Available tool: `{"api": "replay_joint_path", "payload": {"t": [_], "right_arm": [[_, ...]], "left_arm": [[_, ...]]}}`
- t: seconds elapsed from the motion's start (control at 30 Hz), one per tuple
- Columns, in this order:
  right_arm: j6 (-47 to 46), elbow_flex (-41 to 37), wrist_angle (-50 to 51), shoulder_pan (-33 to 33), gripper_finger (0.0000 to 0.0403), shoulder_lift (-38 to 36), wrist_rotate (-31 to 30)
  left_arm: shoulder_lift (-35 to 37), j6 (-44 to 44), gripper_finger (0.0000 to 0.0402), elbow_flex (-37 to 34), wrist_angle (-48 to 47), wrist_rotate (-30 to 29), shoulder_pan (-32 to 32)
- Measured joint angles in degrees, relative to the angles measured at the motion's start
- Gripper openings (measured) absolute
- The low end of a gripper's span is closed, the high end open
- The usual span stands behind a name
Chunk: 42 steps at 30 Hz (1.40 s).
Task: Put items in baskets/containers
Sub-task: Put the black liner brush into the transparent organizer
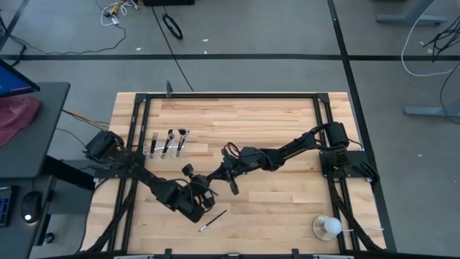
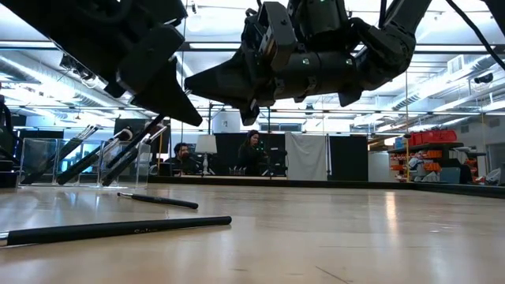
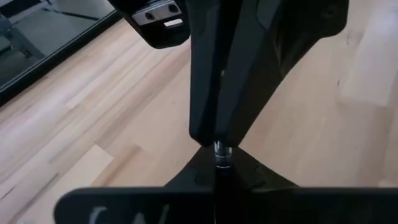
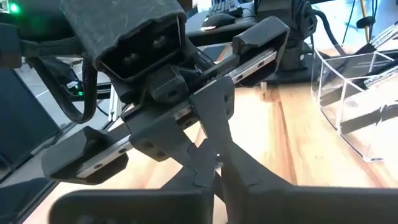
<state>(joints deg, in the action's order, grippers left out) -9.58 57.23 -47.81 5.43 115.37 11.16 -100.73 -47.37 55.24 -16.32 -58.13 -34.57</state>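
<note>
High view looks straight down on the whole table (image 1: 287, 122); low view sits at tabletop level, facing the room; both wrist views look closely at the meeting grippers.

The counter (image 1: 273, 122) is a pale butcher-block top of wooden planks, edged by a dark metal frame. At its far left stands a clear plastic holder (image 1: 164, 147) with several dark-handled brushes (image 1: 172, 138) resting in it. Near the front, left of centre, one slim dark brush (image 1: 213, 219) lies flat on the wood. A second brush (image 2: 157, 200) lies farther back in the low view. In the near right corner sits a white round object (image 1: 328, 227).
</note>
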Motion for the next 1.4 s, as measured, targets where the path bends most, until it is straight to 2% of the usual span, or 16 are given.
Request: {"api": "replay_joint_path", "payload": {"t": [0.1, 0.2, 0.3, 0.5, 0.63, 0.87, 1.1, 1.27, 1.4], "right_arm": [[-0.3, 0.0, 3.2, -0.6, 0.0032, -1.4, -0.1], [1.8, 0.0, 10.9, -1.6, 0.0069, -5.3, -0.4], [5.7, 0.0, 17.2, -2.4, 0.0104, -10.2, -0.5], [8.6, 0.0, 21.7, -1.8, 0.0145, -13.7, -0.4], [9.1, 0.0, 21.2, -1.0, 0.0149, -12.7, -0.4], [10.3, 0.0, 20.6, -0.1, 0.0139, -12.5, -0.2], [10.5, 0.0, 20.5, -0.1, 0.0127, -12.5, -0.2], [10.7, 0.0, 20.6, -0.1, 0.0122, -12.5, -0.2], [10.9, 0.0, 20.6, -0.1, 0.0121, -12.5, -0.2]], "left_arm": [[0.0, -2.9, 0.001, 0.2, -2.0, 0.2, -0.1], [0.0, -6.9, 0.0009, 0.2, -6.5, -0.6, -1.5], [1.0, -14.9, 0.0009, 0.1, -15.5, -4.3, -3.6], [7.1, -39.1, 0.0009, -0.5, -39.9, -18.4, -8.3], [13.3, -49.4, 0.0009, -2.7, -52.0, -25.6, -9.6], [27.3, -50.5, 0.0009, -9.9, -58.5, -26.1, -2.3], [40.0, -50.6, 0.001, -21.2, -57.3, -25.4, 6.1], [44.5, -50.5, 0.001, -26.9, -55.1, -24.8, 8.7], [45.0, -49.9, 0.001, -30.4, -54.0, -21.0, 10.7]]}}
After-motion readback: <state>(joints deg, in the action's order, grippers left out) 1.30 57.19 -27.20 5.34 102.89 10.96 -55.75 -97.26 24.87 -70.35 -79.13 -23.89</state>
